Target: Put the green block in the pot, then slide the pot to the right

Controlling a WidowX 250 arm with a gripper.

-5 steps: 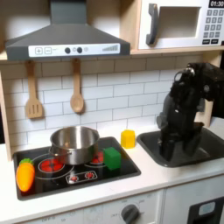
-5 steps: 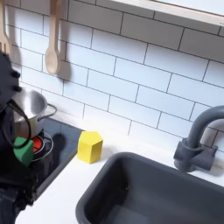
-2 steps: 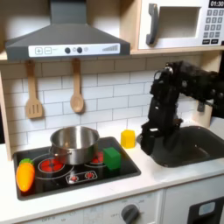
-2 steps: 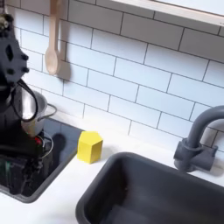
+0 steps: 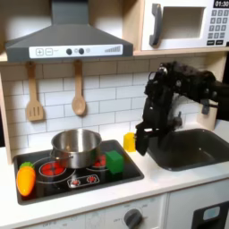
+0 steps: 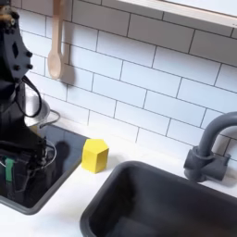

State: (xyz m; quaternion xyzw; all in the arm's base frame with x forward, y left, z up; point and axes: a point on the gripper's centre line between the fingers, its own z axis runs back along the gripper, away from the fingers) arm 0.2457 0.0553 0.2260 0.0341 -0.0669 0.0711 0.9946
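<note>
Your gripper (image 5: pixel 141 143) hangs at the end of the black arm, low over the counter between the glossy black cooktop (image 5: pixel 54 183) and the dark moulded sink (image 5: pixel 192 148). In the first exterior view it sits just beside the yellow block (image 5: pixel 131 141), partly covering that block's right edge. You cannot tell from either exterior view whether its jaws stand apart or together; the fingers merge into the dark arm.

The green block (image 5: pixel 114 162), a small bright cube with flat matte faces, rests on the cooktop's right part, just beside the pot (image 5: pixel 77 147) and outside it. The pot is round, straight-sided, shiny silver metal, standing upright on the cooktop's rear half with a red burner ring (image 5: pixel 52 168) in front of it.

An orange carrot with a green top (image 5: pixel 25 178) lies at the cooktop's left edge. In the second exterior view the arm stands over the cooktop's corner, the yellow block (image 6: pixel 93 155) sits on the white counter between cooktop and sink (image 6: pixel 185 208), and a grey curved faucet (image 6: pixel 206 148) rises behind the sink. Wooden utensils (image 5: pixel 79 91) hang on the white tile wall.
</note>
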